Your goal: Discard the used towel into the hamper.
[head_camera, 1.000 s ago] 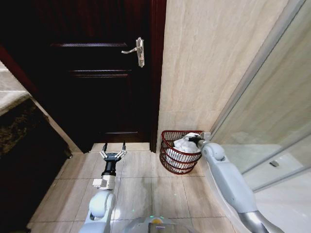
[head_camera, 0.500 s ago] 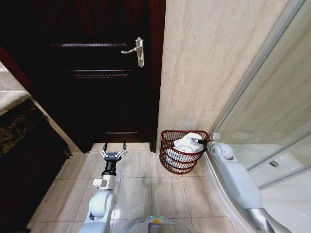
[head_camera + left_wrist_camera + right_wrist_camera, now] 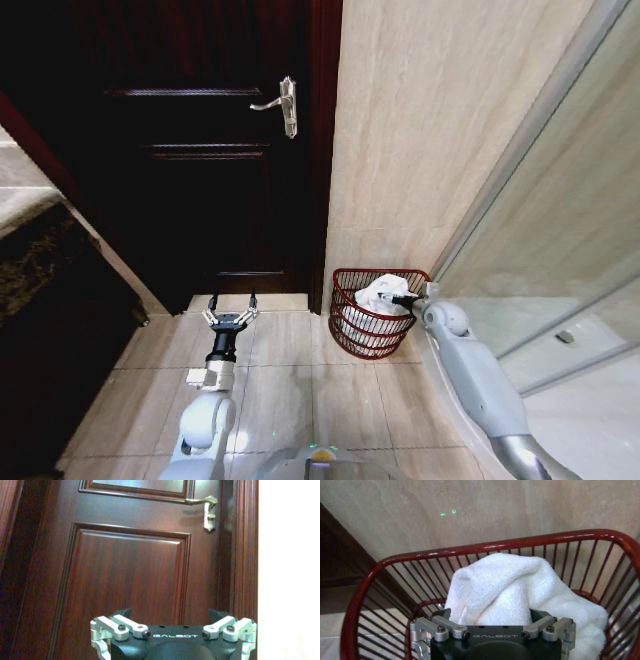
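Towel (image 3: 520, 588) heaped in hamper (image 3: 350, 330), peak above rim; hamper on floor (image 3: 290, 390) at wall foot, beside door (image 3: 190, 150). Right gripper (image 3: 412, 298) at hamper's rim, nose against towel; jaws released, wide open. Left gripper (image 3: 229, 316) idle over floor facing door, jaws spread wide. Risk: if a jaw snags terry loops, withdrawal could drag towel over rim or tip light hamper.

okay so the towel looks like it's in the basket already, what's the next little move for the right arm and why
Probably lift the right gripper straight up and clear of the hamper. The white towel is heaped inside the red wire rim, and the gripper sits right at it, just over the hamper's right edge. Its fingers are open right by the cloth, so rise slowly. The left gripper waits open by the door.
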`<state>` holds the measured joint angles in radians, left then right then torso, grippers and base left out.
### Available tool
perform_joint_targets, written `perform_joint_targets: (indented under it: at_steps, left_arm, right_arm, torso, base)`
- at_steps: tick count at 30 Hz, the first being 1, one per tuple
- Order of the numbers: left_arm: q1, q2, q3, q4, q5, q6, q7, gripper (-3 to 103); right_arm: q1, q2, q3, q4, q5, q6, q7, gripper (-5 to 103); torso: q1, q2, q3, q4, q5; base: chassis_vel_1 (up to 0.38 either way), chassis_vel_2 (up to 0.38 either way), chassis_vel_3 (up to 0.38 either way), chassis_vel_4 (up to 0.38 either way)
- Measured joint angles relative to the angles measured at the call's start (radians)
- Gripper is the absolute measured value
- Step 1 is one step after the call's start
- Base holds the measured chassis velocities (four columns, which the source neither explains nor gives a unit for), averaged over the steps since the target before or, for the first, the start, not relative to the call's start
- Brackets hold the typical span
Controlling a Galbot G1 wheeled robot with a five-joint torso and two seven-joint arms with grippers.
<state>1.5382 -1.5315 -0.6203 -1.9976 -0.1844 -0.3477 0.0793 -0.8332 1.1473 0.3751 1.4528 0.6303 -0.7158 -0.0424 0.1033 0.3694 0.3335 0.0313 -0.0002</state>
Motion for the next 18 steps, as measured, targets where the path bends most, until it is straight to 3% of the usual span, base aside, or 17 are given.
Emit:
perform_joint_targets:
  at_steps: [8, 12, 13, 16, 18]
  left_arm:
    - [-0.003, 0.001, -0.002, 0.006, -0.004, -0.002, 0.004, 100]
    - [-0.013, 0.001, -0.001, -0.005, -0.012, 0.008, -0.003, 100]
    - [-0.013, 0.001, -0.001, -0.005, -0.012, 0.008, -0.003, 100]
    - [-0.022, 0.000, -0.003, -0.003, -0.023, 0.008, -0.004, 100]
    - [-0.023, 0.000, -0.003, -0.001, -0.026, 0.007, -0.004, 100]
  right_arm:
    - [-0.009, -0.002, -0.005, 0.034, -0.010, 0.011, -0.007, 100]
    - [-0.038, -0.025, 0.017, 0.081, -0.113, 0.245, 0.022, 100]
    - [-0.038, -0.025, 0.017, 0.081, -0.113, 0.245, 0.022, 100]
    - [-0.096, -0.048, 0.058, 0.172, -0.189, 0.390, 0.049, 100]
    - [-0.112, -0.052, 0.068, 0.197, -0.197, 0.406, 0.058, 100]
  torso:
    - [0.000, 0.000, 0.000, 0.0002, 0.0003]
    - [0.000, 0.000, 0.000, 0.0003, 0.0003]
    - [0.000, 0.000, 0.000, 0.0003, 0.0003]
    - [0.000, 0.000, 0.000, 0.0000, 0.0001]
    - [0.000, 0.000, 0.000, 0.0001, 0.0001]
  base:
    - [0.000, 0.000, 0.000, 0.000]
    - [0.000, 0.000, 0.000, 0.000]
    - [0.000, 0.000, 0.000, 0.000]
    - [0.000, 0.000, 0.000, 0.000]
    - [0.000, 0.000, 0.000, 0.000]
